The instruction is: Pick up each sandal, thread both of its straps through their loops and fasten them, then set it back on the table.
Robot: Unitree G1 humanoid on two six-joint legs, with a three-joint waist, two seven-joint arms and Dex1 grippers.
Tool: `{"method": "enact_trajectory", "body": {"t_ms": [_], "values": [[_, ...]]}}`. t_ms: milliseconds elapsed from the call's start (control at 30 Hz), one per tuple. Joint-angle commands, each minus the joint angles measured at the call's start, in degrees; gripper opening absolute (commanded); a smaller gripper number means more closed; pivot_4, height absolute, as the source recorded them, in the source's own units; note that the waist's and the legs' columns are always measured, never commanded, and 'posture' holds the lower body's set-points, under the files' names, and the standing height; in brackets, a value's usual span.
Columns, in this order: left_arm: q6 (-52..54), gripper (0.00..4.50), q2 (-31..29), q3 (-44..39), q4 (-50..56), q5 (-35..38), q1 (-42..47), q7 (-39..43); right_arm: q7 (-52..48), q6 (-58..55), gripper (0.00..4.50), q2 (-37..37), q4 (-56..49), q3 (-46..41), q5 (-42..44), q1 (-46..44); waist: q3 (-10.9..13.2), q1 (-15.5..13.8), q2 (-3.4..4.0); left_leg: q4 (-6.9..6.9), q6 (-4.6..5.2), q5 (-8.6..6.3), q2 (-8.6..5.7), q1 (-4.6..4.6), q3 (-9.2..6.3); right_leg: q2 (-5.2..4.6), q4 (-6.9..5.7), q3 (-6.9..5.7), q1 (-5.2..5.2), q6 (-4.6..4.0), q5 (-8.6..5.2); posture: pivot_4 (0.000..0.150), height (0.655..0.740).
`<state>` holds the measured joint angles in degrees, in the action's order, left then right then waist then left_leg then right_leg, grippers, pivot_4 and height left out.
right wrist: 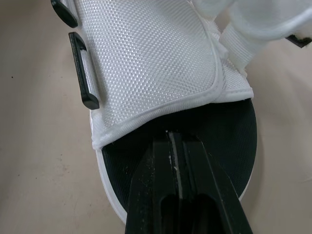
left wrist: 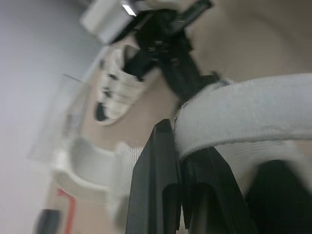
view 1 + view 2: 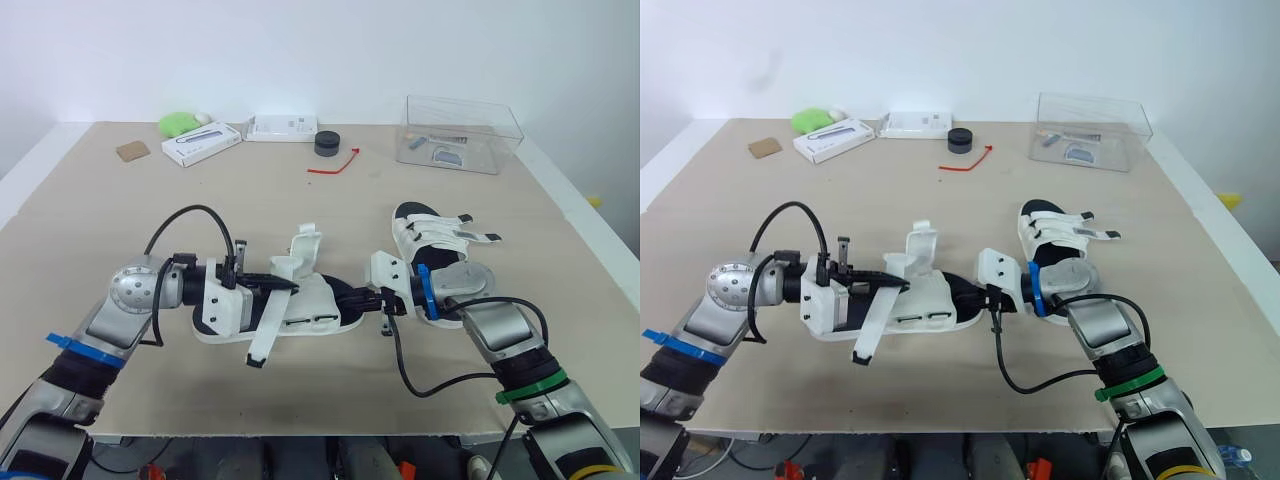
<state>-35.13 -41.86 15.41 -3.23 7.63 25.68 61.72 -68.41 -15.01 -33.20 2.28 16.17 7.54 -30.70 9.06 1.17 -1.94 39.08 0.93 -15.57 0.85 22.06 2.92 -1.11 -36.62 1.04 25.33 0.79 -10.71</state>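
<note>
The beige worktop [image 3: 120, 215] carries a white sandal [image 3: 312, 303] at centre, a second sandal [image 3: 440, 250] right of it, a clear plastic box [image 3: 462, 135] upper right, and a black puck [image 3: 327, 143] and red strip [image 3: 335, 164] top centre.

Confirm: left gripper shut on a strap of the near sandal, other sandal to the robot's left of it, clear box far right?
One error: the other sandal lies to the robot's right of the near sandal, not left; the left eye view shows it. The left gripper shut on a strap and clear box far right both hold.
</note>
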Motion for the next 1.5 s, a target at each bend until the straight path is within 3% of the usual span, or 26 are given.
{"method": "enact_trajectory", "body": {"t_ms": [33,167,567,667,833,900,1033,1267,1367,1500], "values": [[2.8,0.11,0.2,-0.8,2.1,-1.7,-0.6,-1.3,-0.2,0.6,0.0,-0.1,0.1,0.4,-0.5,-0.9,0.0,0.0,0.0,0.02,0.0,0.0,0.0,0.0,0.0,0.0,0.0,0.0,0.0,0.01,-0.01,0.15,0.74],[6.1,0.11,3.4,-1.3,0.0,-5.7,1.4,-5.8,-0.4,0.6,0.0,-0.2,-0.2,0.6,-0.4,-0.6,0.0,0.0,0.0,0.15,0.0,0.0,0.02,0.01,-0.01,0.02,-0.01,-0.02,-0.04,0.14,-0.04,0.15,0.74],[8.4,0.11,5.6,-0.1,2.1,-7.5,0.1,-5.4,-0.6,0.2,0.0,-0.3,-0.4,0.6,-0.3,-0.6,0.0,0.0,0.0,0.22,0.01,-0.01,0.06,0.02,0.01,0.05,-0.01,0.01,-0.04,0.08,0.03,0.15,0.74],[9.0,0.87,5.0,-0.8,2.0,-6.9,0.0,-4.9,-0.7,0.2,0.0,-0.4,-0.2,0.5,-0.3,-0.6,0.0,0.0,0.0,0.22,0.01,-0.01,0.07,0.02,0.01,0.05,-0.01,0.01,-0.04,0.07,0.03,0.15,0.74],[10.4,3.29,4.7,-1.4,2.2,-6.0,1.4,-4.4,-0.7,0.0,0.0,-0.1,-0.1,0.7,-0.4,-0.9,0.0,0.0,0.0,0.22,0.02,-0.01,0.07,0.02,0.01,0.05,-0.01,0.0,-0.04,0.08,0.02,0.15,0.74],[11.0,4.01,4.6,-1.7,2.8,-5.0,1.7,-3.8,-0.6,0.0,0.0,0.0,-0.2,0.8,-0.4,-0.9,0.0,0.0,0.0,0.22,0.02,-0.01,0.07,0.02,0.01,0.05,-0.01,0.0,-0.04,0.08,0.02,0.15,0.74],[11.2,4.01,2.4,-2.9,5.4,-0.9,1.2,0.0,-0.8,0.2,0.0,-0.2,-0.3,0.8,-0.4,-0.7,0.0,0.0,0.0,0.21,0.05,-0.03,0.07,0.03,0.01,0.05,-0.01,0.01,-0.03,0.05,0.02,0.15,0.74],[3.7,4.01,-2.7,-5.8,1.7,-0.2,0.6,2.8,-1.0,0.5,0.0,-0.1,0.6,0.8,-0.5,-1.2,0.0,0.0,0.0,0.21,0.06,-0.04,0.13,0.02,0.02,0.09,-0.01,-0.01,-0.03,0.01,-0.01,0.15,0.74],[14.4,4.01,-5.5,-8.4,5.8,9.0,-2.7,5.8,-1.2,0.8,0.0,-0.1,0.7,0.9,-0.5,-1.2,0.0,0.2,0.01,0.22,0.06,-0.04,0.14,0.02,0.04,0.09,-0.01,0.0,-0.03,0.03,-0.01,0.15,0.74],[38.8,4.01,-9.7,-11.1,14.1,23.7,-5.6,5.4,-1.3,1.1,0.0,-0.2,1.3,1.0,-0.5,-1.5,0.0,0.2,-0.01,0.22,0.06,-0.08,0.32,0.04,0.01,0.24,-0.02,-0.04,0.01,0.18,-0.21,0.15,0.74]]}}
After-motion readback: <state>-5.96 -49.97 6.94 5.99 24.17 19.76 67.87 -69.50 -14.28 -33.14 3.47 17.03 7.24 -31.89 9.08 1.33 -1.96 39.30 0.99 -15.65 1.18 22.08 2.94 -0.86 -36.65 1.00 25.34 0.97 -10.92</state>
